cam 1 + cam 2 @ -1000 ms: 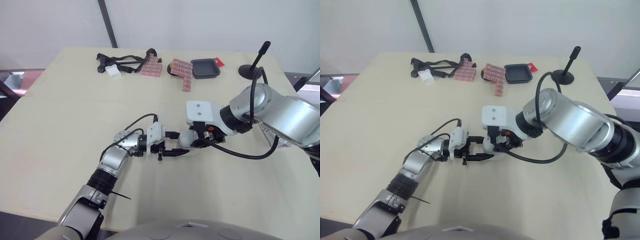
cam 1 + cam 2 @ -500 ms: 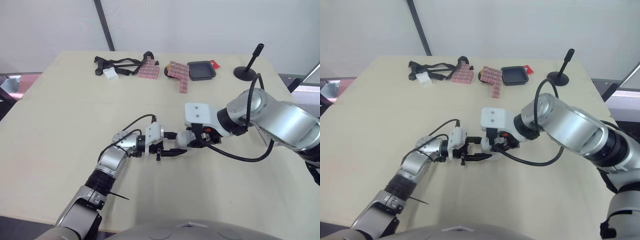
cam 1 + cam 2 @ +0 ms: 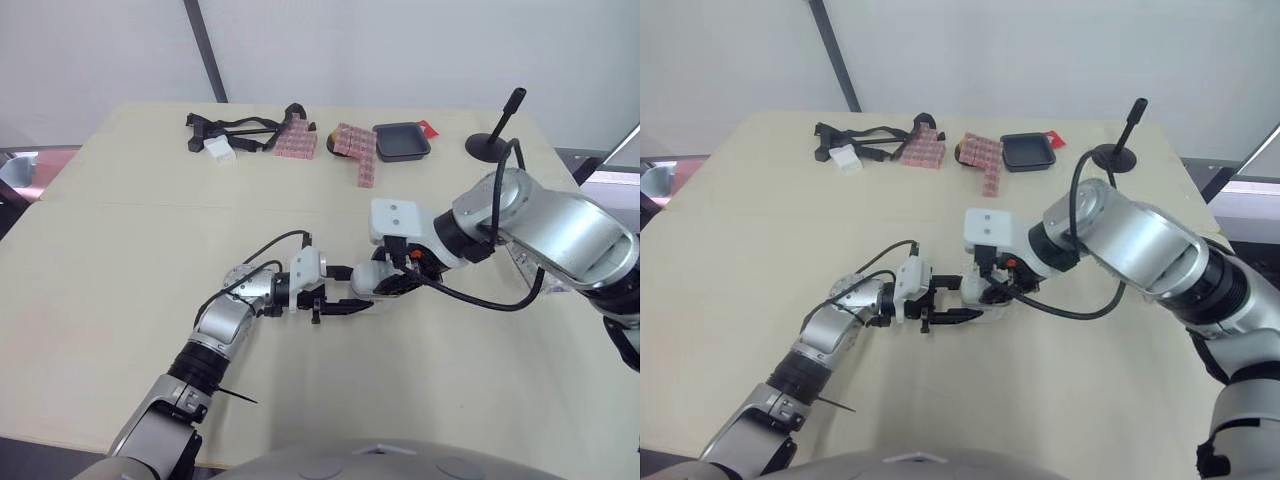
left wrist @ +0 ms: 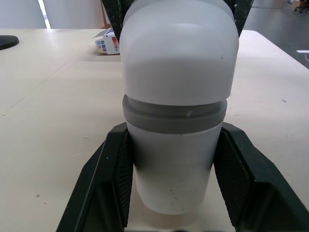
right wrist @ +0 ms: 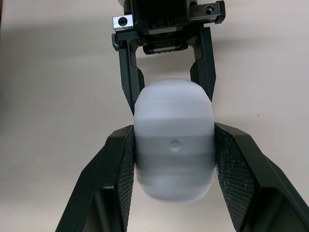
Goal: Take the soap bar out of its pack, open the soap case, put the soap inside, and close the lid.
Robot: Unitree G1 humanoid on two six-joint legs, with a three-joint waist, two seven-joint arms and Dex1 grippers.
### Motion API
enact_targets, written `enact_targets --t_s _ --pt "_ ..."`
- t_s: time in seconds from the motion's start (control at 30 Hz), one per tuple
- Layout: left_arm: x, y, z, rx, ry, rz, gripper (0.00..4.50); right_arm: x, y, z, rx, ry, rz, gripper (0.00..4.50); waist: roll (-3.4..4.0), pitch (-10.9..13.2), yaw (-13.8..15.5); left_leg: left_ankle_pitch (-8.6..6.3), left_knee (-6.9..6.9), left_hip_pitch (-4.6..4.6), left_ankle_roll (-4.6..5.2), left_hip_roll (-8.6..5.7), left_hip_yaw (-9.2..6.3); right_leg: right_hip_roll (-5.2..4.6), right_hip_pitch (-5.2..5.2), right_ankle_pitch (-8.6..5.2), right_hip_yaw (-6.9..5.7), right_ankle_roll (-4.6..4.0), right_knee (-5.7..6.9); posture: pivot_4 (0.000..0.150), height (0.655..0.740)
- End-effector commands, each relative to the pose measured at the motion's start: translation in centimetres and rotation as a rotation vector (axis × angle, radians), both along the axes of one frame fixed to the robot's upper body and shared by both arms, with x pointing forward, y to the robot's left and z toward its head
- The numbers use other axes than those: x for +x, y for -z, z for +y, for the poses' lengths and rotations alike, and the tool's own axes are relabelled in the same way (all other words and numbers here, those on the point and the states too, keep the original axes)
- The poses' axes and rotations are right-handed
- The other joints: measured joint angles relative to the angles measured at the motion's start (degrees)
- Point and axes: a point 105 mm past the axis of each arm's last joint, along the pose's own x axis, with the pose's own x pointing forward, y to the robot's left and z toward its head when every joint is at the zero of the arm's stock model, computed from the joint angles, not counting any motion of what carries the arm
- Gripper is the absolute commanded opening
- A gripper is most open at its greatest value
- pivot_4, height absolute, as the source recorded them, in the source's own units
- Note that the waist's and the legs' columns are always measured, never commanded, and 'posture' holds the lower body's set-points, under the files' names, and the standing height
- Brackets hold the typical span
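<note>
A white soap case (image 3: 366, 284) with a grey band around its middle lies just above the table at its centre. My left gripper (image 3: 341, 304) holds one end from the left, its black fingers (image 4: 112, 180) pressed on both sides of the case (image 4: 176, 96). My right gripper (image 3: 388, 284) is shut on the other end from the right, with its pads (image 5: 117, 179) clamping the case (image 5: 174, 145). The case looks closed. A small white box with coloured squares (image 4: 107, 44) lies on the table beyond it.
At the back of the table lie black straps (image 3: 232, 127), a white block (image 3: 219, 150), pink patterned packs (image 3: 297, 141) (image 3: 360, 146) and a black tray (image 3: 402, 140). A black stand (image 3: 492, 140) rises at the back right. Bare tabletop (image 3: 130, 260) surrounds the grippers.
The whole view has shifted a little. Both grippers keep the same hold on the soap case, at the same spot.
</note>
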Motion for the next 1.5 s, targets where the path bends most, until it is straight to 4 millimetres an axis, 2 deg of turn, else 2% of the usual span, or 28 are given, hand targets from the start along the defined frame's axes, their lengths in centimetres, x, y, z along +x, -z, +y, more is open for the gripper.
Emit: enact_targets --t_s 0.03,0.5,0.8,1.33,1.5 --pt "-0.7 -2.1 -0.7 -0.049 0.051 -0.099 1.87 -0.1 3.2 -0.8 -0.075 0.052 0.104 1.92 0.00 0.0 0.0 0.00 -0.01 0.00 0.00 0.00 0.00 0.00 0.00 0.00 -0.01 0.00 -0.01 0.150 0.7400" --pt "-0.8 -2.0 -0.6 -0.046 0.049 -0.092 1.87 0.5 3.5 -1.2 -0.118 0.052 0.005 1.92 -0.01 0.0 -0.3 0.02 -0.08 0.05 -0.03 0.00 0.00 0.00 0.03 0.00 0.00 0.00 -0.05 0.150 0.7400" --pt "-0.8 -2.0 -0.6 -0.049 0.050 -0.088 1.87 0.3 4.0 -1.3 -0.122 0.063 0.002 1.92 -0.01 0.0 -0.3 -0.01 -0.13 0.07 -0.12 0.00 0.00 0.00 0.03 0.00 0.00 0.00 -0.11 0.150 0.7400" --pt "-0.8 -2.0 -0.5 -0.047 0.056 -0.090 1.87 0.9 2.4 -1.2 -0.083 0.091 -0.034 1.92 0.00 0.0 -0.4 -0.12 -0.25 0.07 -0.41 0.00 0.00 0.00 0.02 0.00 -0.01 0.00 -0.19 0.150 0.7400" --pt "-0.8 -2.0 -0.6 -0.048 0.059 -0.090 1.87 0.7 3.1 -1.0 -0.083 0.088 -0.015 1.92 0.00 0.0 -0.4 -0.11 -0.29 0.07 -0.44 0.00 0.00 0.00 0.01 0.00 -0.01 0.00 -0.21 0.150 0.7400"
